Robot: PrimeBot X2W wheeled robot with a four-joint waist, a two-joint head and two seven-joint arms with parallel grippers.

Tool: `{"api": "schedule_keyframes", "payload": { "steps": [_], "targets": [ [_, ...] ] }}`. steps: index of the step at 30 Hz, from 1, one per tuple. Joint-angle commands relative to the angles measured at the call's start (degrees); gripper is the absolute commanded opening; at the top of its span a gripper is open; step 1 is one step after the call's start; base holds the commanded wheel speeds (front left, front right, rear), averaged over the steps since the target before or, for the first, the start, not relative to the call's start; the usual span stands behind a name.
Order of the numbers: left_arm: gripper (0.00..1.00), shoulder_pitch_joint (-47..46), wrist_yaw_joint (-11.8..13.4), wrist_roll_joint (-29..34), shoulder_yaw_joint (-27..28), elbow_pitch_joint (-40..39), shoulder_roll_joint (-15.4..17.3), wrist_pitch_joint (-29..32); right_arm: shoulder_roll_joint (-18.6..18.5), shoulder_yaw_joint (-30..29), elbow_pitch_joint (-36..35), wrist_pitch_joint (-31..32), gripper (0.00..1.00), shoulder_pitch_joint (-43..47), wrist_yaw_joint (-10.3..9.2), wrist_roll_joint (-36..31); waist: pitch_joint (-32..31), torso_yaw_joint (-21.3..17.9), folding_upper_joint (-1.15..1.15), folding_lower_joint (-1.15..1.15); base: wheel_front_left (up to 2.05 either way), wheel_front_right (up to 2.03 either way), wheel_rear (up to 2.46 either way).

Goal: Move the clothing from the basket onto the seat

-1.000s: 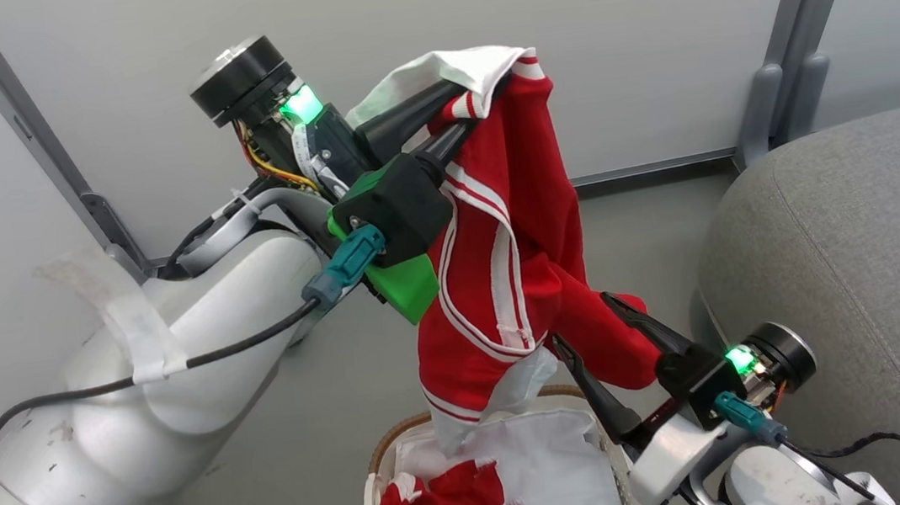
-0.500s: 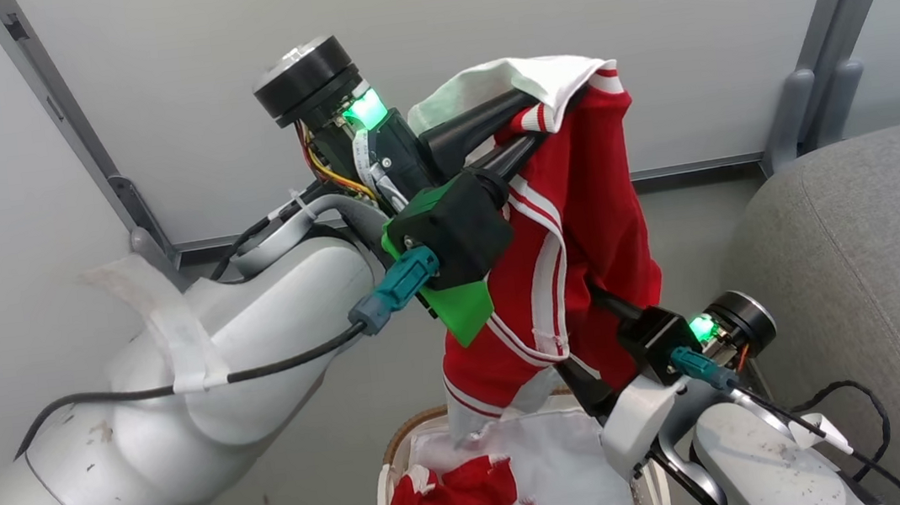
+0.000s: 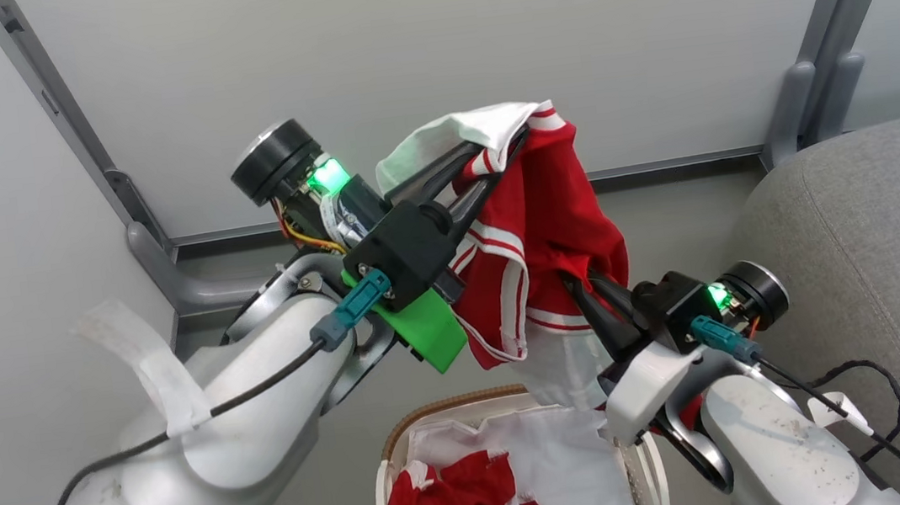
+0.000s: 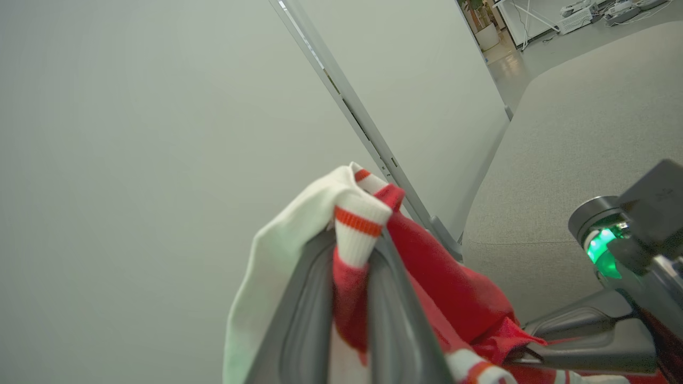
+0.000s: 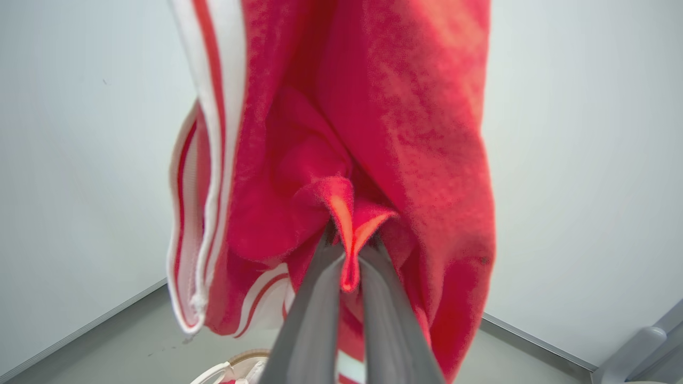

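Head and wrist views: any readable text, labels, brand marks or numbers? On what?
None readable in any view.
The clothing: white stripe trim only, no print visible.
The white tape tag: blank.
The basket: no marking visible.

Pale grey wall panels [image 3: 410, 54] stand beyond the fingers [image 3: 441, 175] of the left gripper [image 3: 504, 147], joined by slanting grey metal posts [image 3: 84, 150] — one off to either side of them. Below those fingers lies a dull grey floor [image 3: 665, 207]. Right of the fingers [image 3: 601, 316] of the right gripper [image 3: 576, 282] bulks the seat [image 3: 880, 237] — grey upholstery with a stitched seam. The light is soft and even.
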Motion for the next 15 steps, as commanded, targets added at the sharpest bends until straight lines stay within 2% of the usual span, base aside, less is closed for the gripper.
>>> {"api": "schedule_keyframes", "payload": {
  "steps": [1,6,7,8,9,10,11,15],
  "targets": [
    [0.0,2.1,0.4,-0.9,0.9,0.5,-0.5,0.0,-0.2,-0.6,-0.6,-0.3,0.0,0.9,-0.02,-0.3,0.1,-0.1,0.0,0.0,0.0,0.0,0.0],
    [0.0,8.9,0.8,-2.6,4.9,2.0,-2.3,0.0,-0.2,-3.2,-3.2,-0.3,0.0,1.9,-0.02,-0.8,0.3,-0.4,0.0,0.0,0.0,0.0,0.0],
    [0.13,10.5,0.9,-2.9,5.9,2.3,-2.8,0.0,-0.2,-3.8,-3.8,-0.3,0.0,2.3,-0.02,-0.9,0.3,-0.5,0.0,0.0,0.0,0.0,0.0],
    [0.4,11.8,1.0,-2.9,6.7,2.6,-3.1,0.0,-0.2,-4.3,-4.2,-0.3,0.0,2.7,-0.02,-1.0,0.3,-0.5,0.0,0.0,0.0,0.0,0.0],
    [0.6,13.2,1.0,-2.6,7.5,2.9,-3.6,0.0,-0.2,-5.0,-4.8,-0.3,0.0,3.0,-0.02,-1.0,0.3,-0.5,0.0,0.0,0.0,0.0,0.0],
    [0.96,14.4,0.9,-2.4,8.3,3.1,-4.0,0.0,-0.2,-5.6,-5.4,-0.3,0.0,3.3,-0.02,-1.1,0.4,-0.5,0.0,0.0,0.0,0.0,0.0],
    [1.0,16.0,0.9,-2.4,9.2,3.4,-4.7,0.0,-0.2,-6.4,-6.0,-0.3,0.0,3.7,-0.02,-1.3,0.4,-0.5,0.0,0.0,0.0,0.0,0.0],
    [1.0,21.0,0.6,-0.9,12.4,4.5,-6.3,0.0,-0.2,-8.2,-7.9,-0.3,0.0,5.1,-0.02,-1.8,0.5,-0.5,0.0,0.0,0.0,0.0,0.0]
  ]
}}
